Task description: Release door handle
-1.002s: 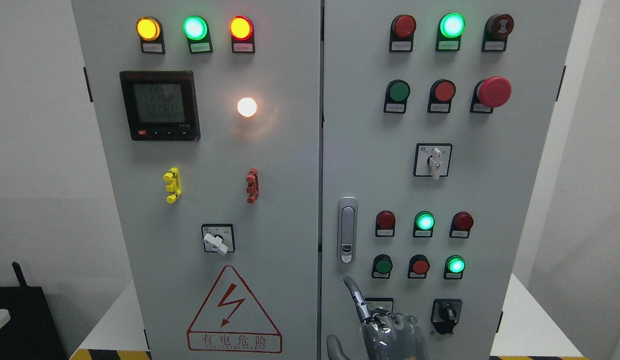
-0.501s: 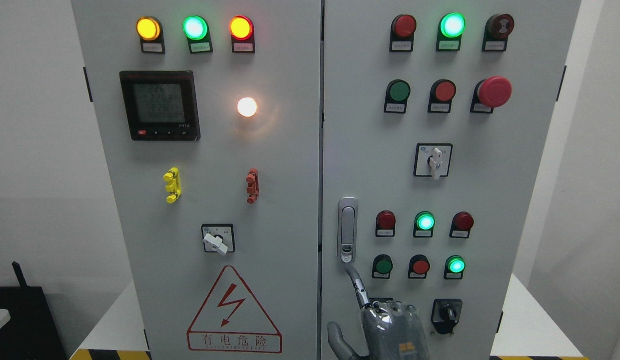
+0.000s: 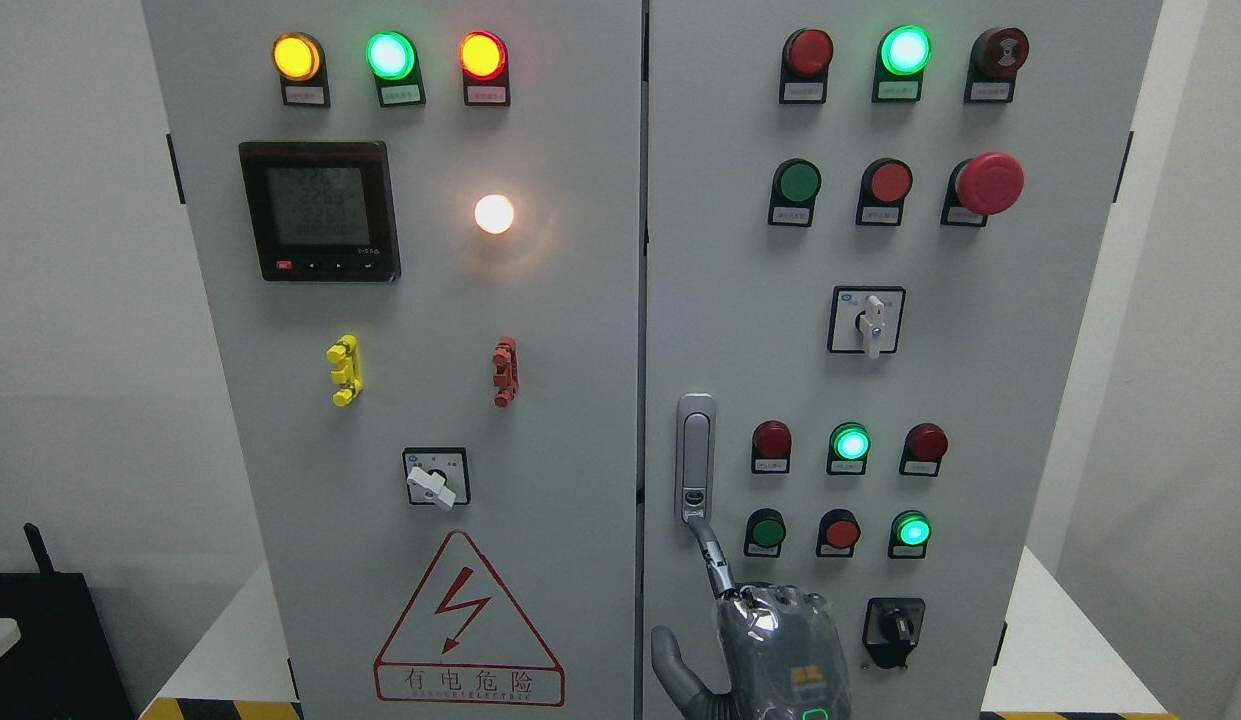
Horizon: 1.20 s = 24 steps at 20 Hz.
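Robot hand (wrist cut off) fingertip touches door handle.

A silver metal door handle sits just below and right of the frame's centre, mounted on the left edge of the right-hand grey cabinet door, beside the seam between the two doors. It is a tall, narrow, upright plate with rounded ends. A long raised lever fills its upper part, lying flush and vertical. A small dark lock piece sits near its lower end. The door appears closed.
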Motion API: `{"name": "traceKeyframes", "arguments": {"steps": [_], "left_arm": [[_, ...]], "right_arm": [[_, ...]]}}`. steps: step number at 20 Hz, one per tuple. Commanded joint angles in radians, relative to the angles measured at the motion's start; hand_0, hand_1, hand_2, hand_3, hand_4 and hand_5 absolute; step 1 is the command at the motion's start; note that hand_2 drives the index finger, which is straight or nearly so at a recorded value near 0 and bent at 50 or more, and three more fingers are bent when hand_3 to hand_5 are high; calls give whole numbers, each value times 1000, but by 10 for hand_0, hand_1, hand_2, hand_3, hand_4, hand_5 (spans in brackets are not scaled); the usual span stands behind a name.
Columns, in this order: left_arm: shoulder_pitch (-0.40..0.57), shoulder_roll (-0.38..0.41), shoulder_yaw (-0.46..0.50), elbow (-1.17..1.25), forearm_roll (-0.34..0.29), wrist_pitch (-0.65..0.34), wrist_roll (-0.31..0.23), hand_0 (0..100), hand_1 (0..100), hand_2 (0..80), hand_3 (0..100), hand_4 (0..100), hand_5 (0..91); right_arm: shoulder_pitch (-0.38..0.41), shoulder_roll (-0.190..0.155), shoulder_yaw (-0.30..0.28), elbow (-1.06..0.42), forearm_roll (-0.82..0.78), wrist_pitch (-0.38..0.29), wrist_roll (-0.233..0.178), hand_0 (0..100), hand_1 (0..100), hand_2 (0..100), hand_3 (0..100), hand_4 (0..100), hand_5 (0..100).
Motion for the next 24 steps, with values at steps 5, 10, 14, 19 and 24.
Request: {"name": "traceKeyframes", "arguments": {"steps": [5,10,14,19,24], "left_arm": [[0,0,0,-9,-28,-1,1,120,389,0,0,0,0],[0,0,0,-9,-28,-1,1,120,389,0,0,0,0],[0,0,0,-9,-28,-1,1,120,389,0,0,0,0],[0,0,0,-9,-28,-1,1,120,389,0,0,0,0],[0,0,0,-9,-28,-1,1,120,389,0,0,0,0]], "right_arm": [[-20,10,-19,47,-5,0,2,420,416,0,1000,1000,1000],[-20,10,-24,51,-7,0,2,419,415,3,1000,1000,1000],[-32,10,-22,51,-7,0,16,418,415,7,1000,1000,1000],[-31,10,-22,51,-7,0,17,416,415,11,1000,1000,1000],[-29,10,-24,51,-7,2,17,414,414,15,1000,1000,1000]]}}
